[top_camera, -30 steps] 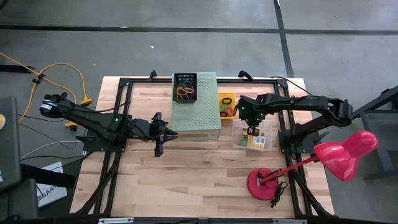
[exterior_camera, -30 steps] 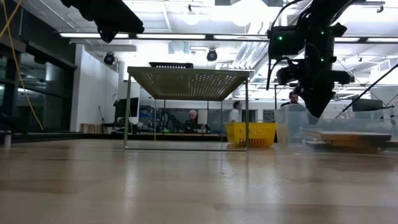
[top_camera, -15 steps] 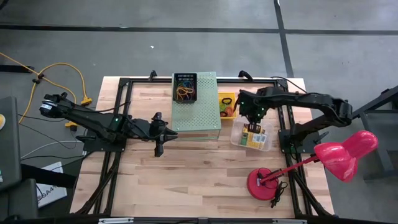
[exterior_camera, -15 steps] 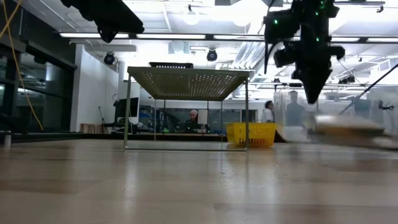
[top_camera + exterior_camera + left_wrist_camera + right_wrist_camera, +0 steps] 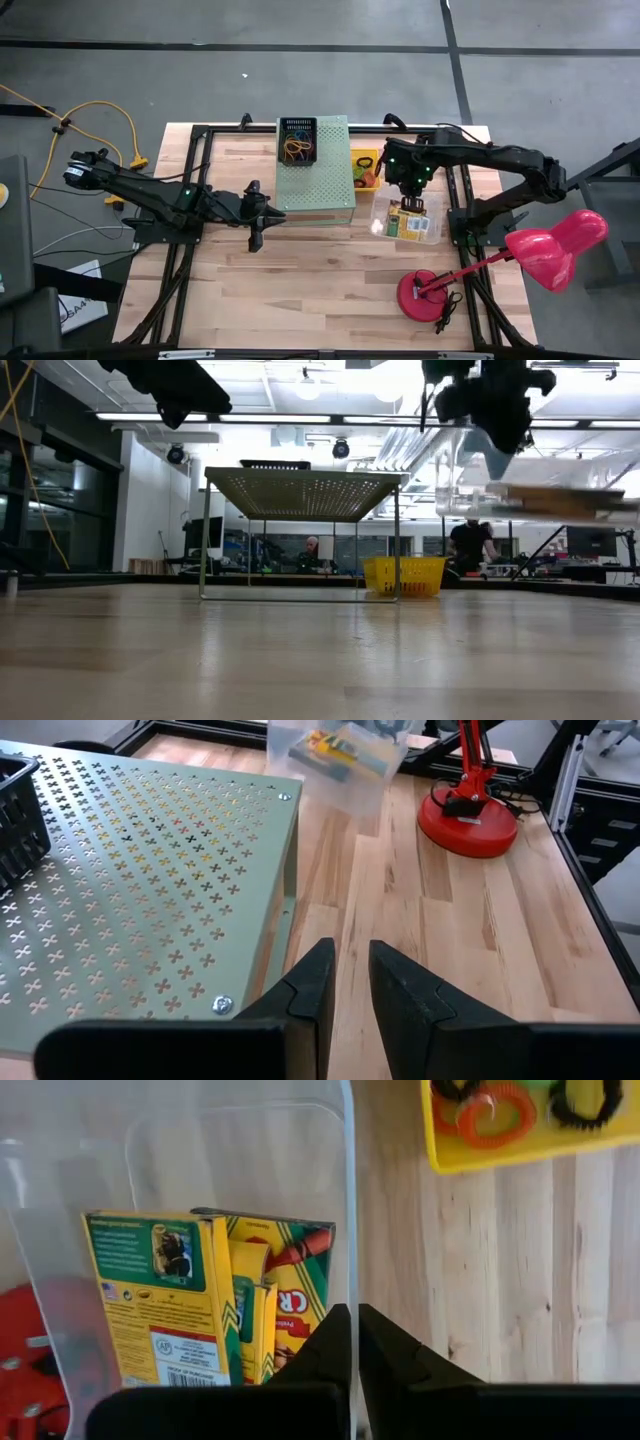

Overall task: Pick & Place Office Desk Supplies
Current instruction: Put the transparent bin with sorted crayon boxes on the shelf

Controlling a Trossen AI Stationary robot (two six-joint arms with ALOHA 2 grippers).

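A clear plastic bin (image 5: 410,222) with at least three yellow-and-green crayon boxes (image 5: 160,1300) inside hangs above the table's right half (image 5: 540,495). My right gripper (image 5: 407,192) is shut on it from above. Beside it a small yellow basket (image 5: 365,170) stands on the table with an orange (image 5: 497,1110) and dark band loops in it. My left gripper (image 5: 272,212) hovers at the near left corner of the pale-green perforated box (image 5: 315,175), fingers (image 5: 352,980) slightly apart with nothing between them. My right gripper holds the bin's side wall at its rim (image 5: 349,1295), one finger inside the bin and one outside. The fingers point down from above. The bin hangs below them, lifted clear of the table, with the crayon boxes lying on its floor.
A black basket (image 5: 298,140) with band loops sits on top of the perforated box. A pink desk lamp (image 5: 545,245) stands on its red base (image 5: 425,293) at the near right. Bare wood lies in the table's near middle (image 5: 300,280).
My right gripper has gone up, still shut on the clear bin. The bin, which stood on the table a second ago, is now lifted clear with the crayon boxes inside.
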